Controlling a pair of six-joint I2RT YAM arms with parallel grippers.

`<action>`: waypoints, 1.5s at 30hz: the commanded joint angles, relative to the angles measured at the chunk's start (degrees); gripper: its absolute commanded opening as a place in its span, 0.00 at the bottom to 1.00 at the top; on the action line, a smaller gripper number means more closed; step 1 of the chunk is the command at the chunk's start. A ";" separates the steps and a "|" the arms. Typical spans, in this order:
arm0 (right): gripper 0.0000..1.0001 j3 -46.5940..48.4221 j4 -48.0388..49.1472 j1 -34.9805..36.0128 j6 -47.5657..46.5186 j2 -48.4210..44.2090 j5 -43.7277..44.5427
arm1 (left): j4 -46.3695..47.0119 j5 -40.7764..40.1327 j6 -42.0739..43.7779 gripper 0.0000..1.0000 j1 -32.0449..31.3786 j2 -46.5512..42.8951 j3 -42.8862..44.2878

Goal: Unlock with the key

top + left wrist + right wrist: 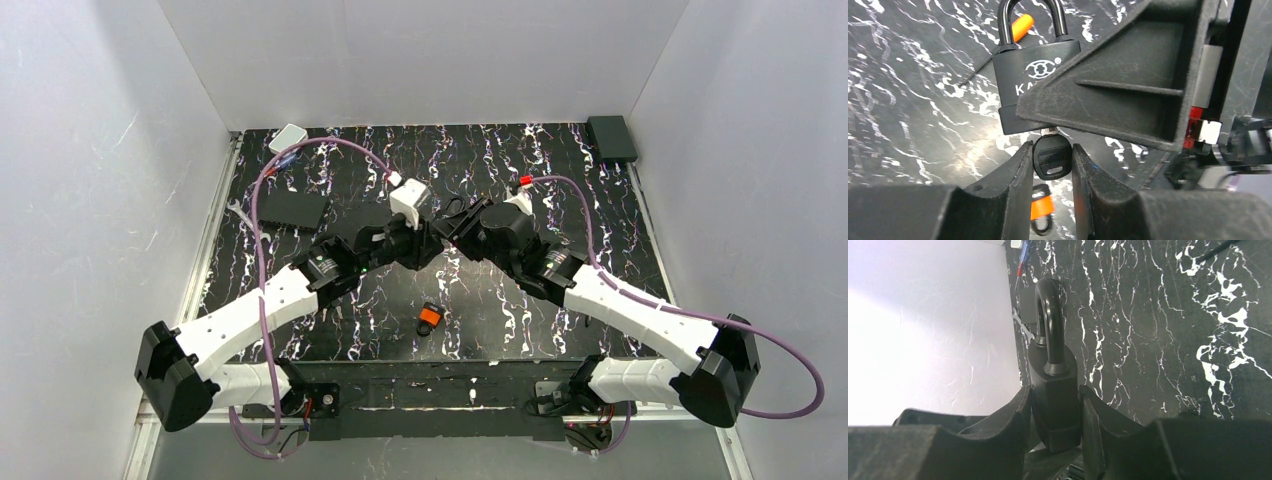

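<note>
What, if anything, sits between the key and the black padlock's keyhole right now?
Nothing visible. The left end effector pinches the key by its head, and the blade already meets the underside of the black padlock, which the right end effector clamps by its body. The keyhole itself is hidden.

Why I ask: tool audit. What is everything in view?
black padlock: 1, black, in right gripper
key: 1, black head, pale blade, at black padlock's base
small padlock: 1, orange, table, near front edge
screwdriver: 2, one blue and red, table's left rear; one orange handle, table, beyond black padlock
wrench: 1, silver, table's left edge
flat box: 1, black, table's left rear
white box: 1, white, rear left corner
dark block: 1, black, rear right corner
table: 1, black, white-veined
left gripper: 1, black, shut on key
right gripper: 1, black, shut on black padlock
</note>
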 commanded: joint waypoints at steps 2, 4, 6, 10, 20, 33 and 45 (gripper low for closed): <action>0.01 4.57 -5.47 0.82 -0.78 0.42 2.37 | -3.50 -20.81 22.22 0.00 -5.87 2.22 4.09; 0.01 4.78 -5.90 0.89 -0.77 0.70 2.31 | -3.65 -23.21 25.15 0.00 -7.16 2.80 4.46; 0.01 4.95 -6.13 0.90 -0.82 0.85 2.33 | -3.55 -25.81 28.29 0.00 -8.36 3.12 4.53; 0.01 4.77 -5.92 0.90 -0.89 0.62 2.83 | -5.09 -28.37 30.69 0.00 -9.31 2.96 5.46; 0.01 -0.72 3.74 0.90 -6.75 -4.51 4.33 | -10.83 -14.65 19.68 0.92 -7.89 -10.50 0.79; 0.01 -19.86 34.12 0.39 -31.44 -24.45 -13.62 | -0.77 19.74 -10.56 0.83 12.43 -21.46 -8.30; 0.01 -18.63 43.10 0.29 -31.09 -21.64 -31.38 | 20.67 30.68 -26.35 0.81 13.35 -21.32 -11.98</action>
